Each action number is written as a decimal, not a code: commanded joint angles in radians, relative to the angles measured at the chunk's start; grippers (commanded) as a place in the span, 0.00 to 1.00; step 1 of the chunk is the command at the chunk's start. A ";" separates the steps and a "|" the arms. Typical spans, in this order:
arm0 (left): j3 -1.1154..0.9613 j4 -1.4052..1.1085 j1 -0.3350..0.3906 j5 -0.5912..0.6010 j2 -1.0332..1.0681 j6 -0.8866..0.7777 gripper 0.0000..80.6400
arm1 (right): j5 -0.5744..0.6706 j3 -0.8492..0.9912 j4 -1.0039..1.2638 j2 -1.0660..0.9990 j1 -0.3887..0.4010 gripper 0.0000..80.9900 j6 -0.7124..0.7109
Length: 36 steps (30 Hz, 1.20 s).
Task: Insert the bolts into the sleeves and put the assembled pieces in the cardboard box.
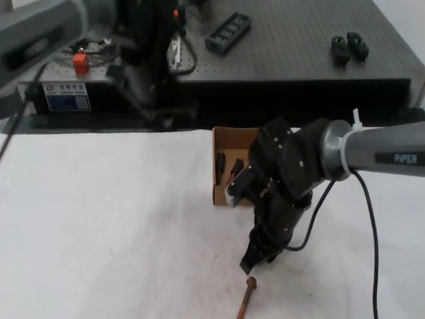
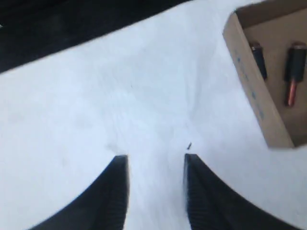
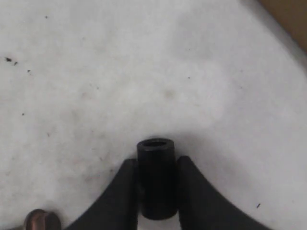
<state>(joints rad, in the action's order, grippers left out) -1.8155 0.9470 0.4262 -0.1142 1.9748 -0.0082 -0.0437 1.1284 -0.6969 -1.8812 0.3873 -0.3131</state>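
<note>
My right gripper (image 3: 156, 166) clasps at mid-body a short black tubular sleeve (image 3: 156, 184), rigid, probably light and slick; the copper-coloured bolt (image 1: 246, 299) lies just beside at 8 o'clock.

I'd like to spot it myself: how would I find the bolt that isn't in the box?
On the white cloth, find the cardboard box, then the right gripper nearer the camera. Past its fingertips lies the bolt: a coppery rod with a round head, alone on the cloth, unlike the black-sleeved pieces inside the box.
</note>
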 commanded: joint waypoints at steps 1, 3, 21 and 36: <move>0.328 -0.045 -0.003 0.164 -0.224 -0.009 0.34 | -0.067 0.003 -0.049 -0.009 0.000 0.02 -0.010; 0.405 -0.060 0.016 0.259 -0.267 -0.007 0.34 | -0.083 0.003 -0.058 0.000 -0.009 0.04 0.000; 0.537 -0.180 0.369 0.360 -0.137 -0.042 0.35 | 0.020 -0.330 -0.080 0.684 -0.251 0.04 0.189; 0.537 -0.267 0.397 0.346 0.004 -0.095 0.34 | 0.020 -0.395 -0.152 0.975 -0.269 0.04 0.223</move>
<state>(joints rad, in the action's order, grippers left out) -1.2741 0.7035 0.8198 0.2453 1.9576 -0.0704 -0.0350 0.7312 -0.8499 -0.9165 0.1219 -0.0936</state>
